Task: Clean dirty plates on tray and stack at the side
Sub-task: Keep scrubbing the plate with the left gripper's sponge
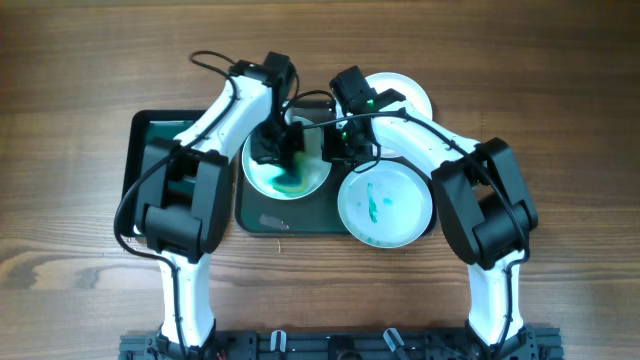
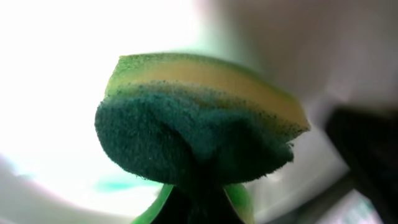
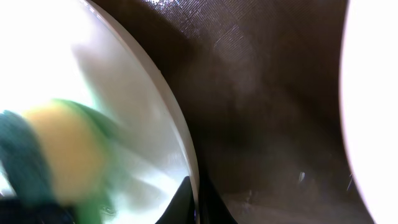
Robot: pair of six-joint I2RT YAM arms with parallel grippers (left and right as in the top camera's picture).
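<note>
Yellow-green sponge (image 2: 199,124) fills left wrist view — overhead shows smeared plates (image 1: 385,205).

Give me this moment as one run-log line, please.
left gripper: sponge on green-smeared plate | right gripper: pinching its rim | teal-streaked plate: on tray | rear plate: on tray's back right corner

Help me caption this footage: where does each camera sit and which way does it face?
Overhead: fixed above the table, facing straight down on the tray, green-smeared plate, teal-streaked plate and far plate; left arm and right arm show.
Left wrist: on the left arm, facing along the left hand at the sponge it grips, plate behind.
Right wrist: on the right arm, facing the green-smeared plate's rim and the tray; fingertips of the right hand pinch that rim.
Shared: both wrist views show sponge and plate.
</note>
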